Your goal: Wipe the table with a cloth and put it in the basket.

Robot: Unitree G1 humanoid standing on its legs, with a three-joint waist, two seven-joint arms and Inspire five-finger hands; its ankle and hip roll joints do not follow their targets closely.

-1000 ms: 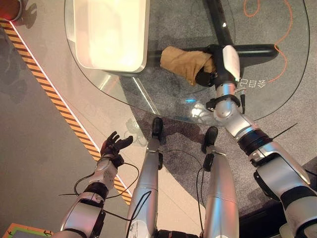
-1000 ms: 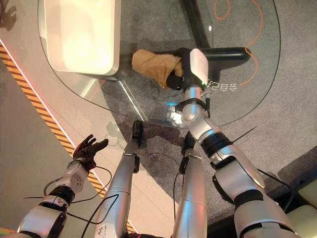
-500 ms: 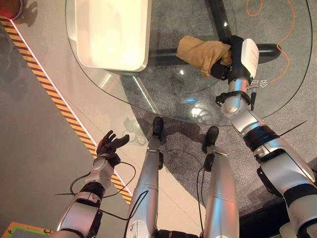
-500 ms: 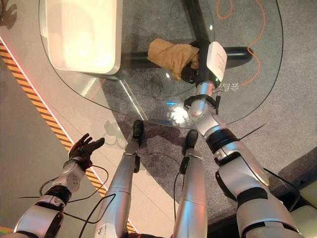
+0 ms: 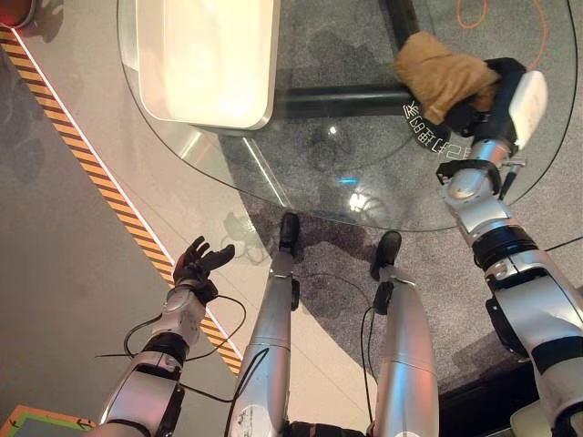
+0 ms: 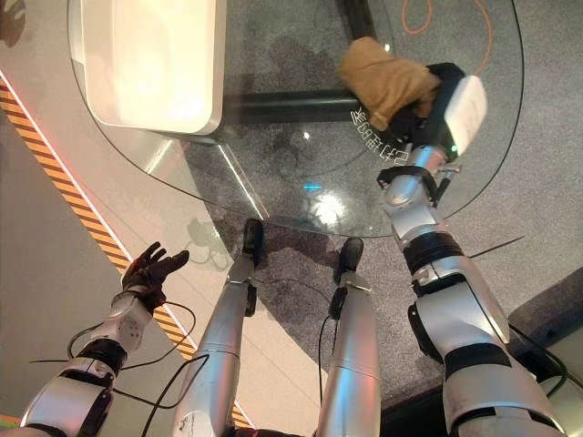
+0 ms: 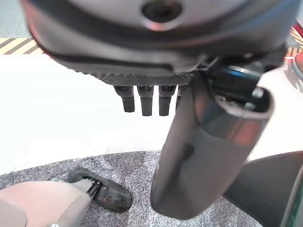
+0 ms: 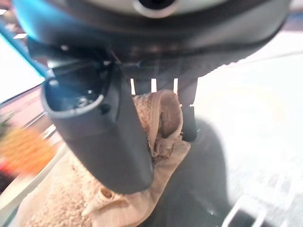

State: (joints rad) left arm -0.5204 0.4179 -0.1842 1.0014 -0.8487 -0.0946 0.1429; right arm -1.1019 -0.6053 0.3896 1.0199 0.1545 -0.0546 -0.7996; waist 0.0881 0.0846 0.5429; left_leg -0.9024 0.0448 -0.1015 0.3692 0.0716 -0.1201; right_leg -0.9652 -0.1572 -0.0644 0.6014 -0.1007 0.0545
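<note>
We see the tan cloth [image 5: 440, 73] lying on the glass table [image 5: 310, 173], toward its right side, bunched under our right hand [image 5: 480, 102], whose fingers [image 8: 189, 120] curl into the fabric and pinch it against the thumb. The white basket [image 5: 205, 59] stands on the table's left part, well apart from the cloth. Through the glass we see the dark table base [image 5: 346, 96] and grey carpet [image 6: 537, 209] with an orange cord [image 5: 537, 36]. Our left hand [image 5: 199, 262] hangs off the table, low over a floor with a striped tape line [image 5: 100, 182], fingers loosely spread and holding nothing.
</note>
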